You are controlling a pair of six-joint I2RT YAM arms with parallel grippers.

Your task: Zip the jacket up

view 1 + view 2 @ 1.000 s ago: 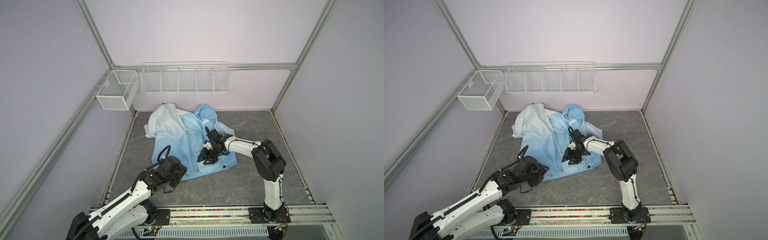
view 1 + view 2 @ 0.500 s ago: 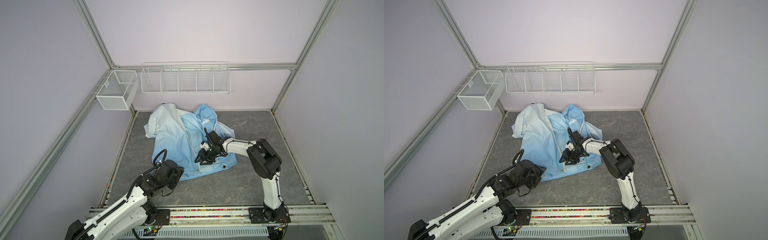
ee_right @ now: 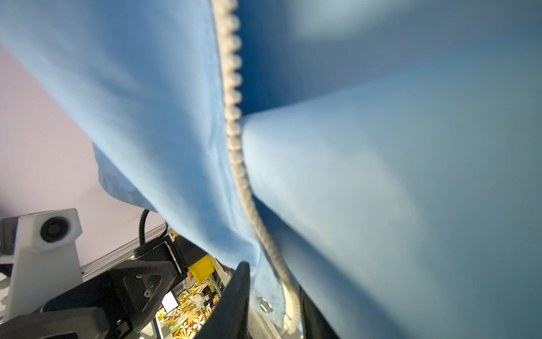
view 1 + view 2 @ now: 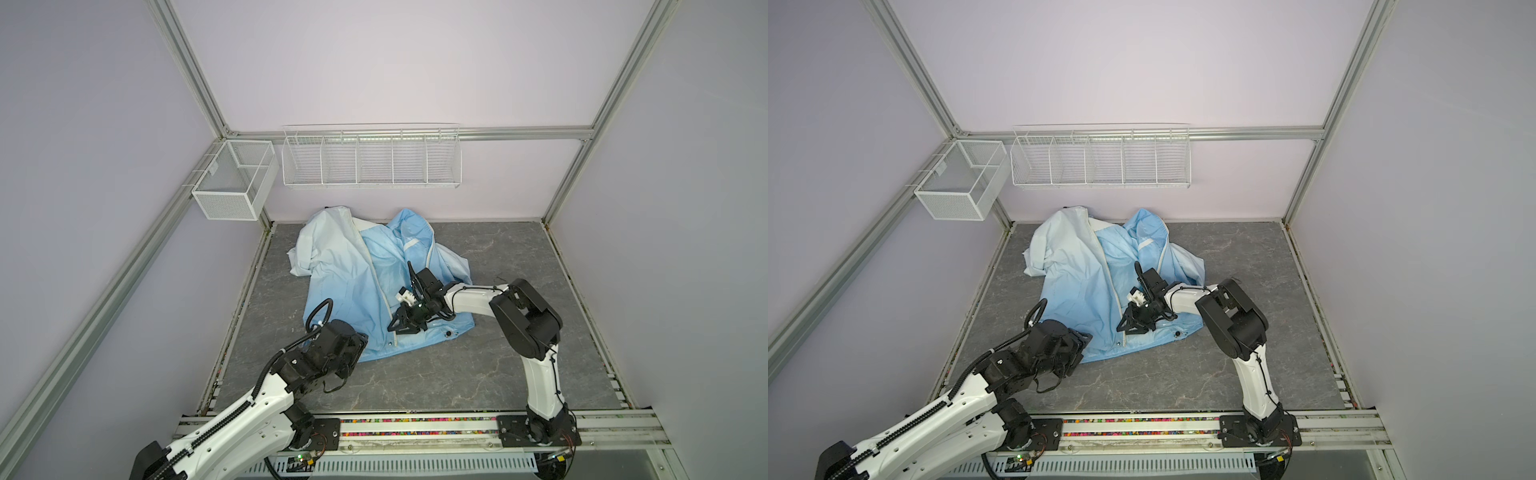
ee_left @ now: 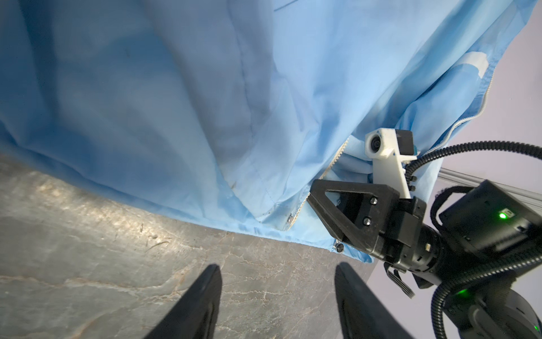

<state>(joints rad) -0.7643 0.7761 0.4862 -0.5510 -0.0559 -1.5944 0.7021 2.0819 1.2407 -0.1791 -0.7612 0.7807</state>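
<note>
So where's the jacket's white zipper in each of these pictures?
In a top view: zipper runs down the middle of the jacket.
In a top view: same, down the middle.
Left wrist: toothed stretch beside the right gripper.
Right wrist: close up, running between that gripper's fingers.
Shared landmark: the right gripper, at the zipper's lower end.

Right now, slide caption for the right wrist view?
Right gripper straddling the white zipper along the jacket front edge, blue fabric filling the frame.
</note>
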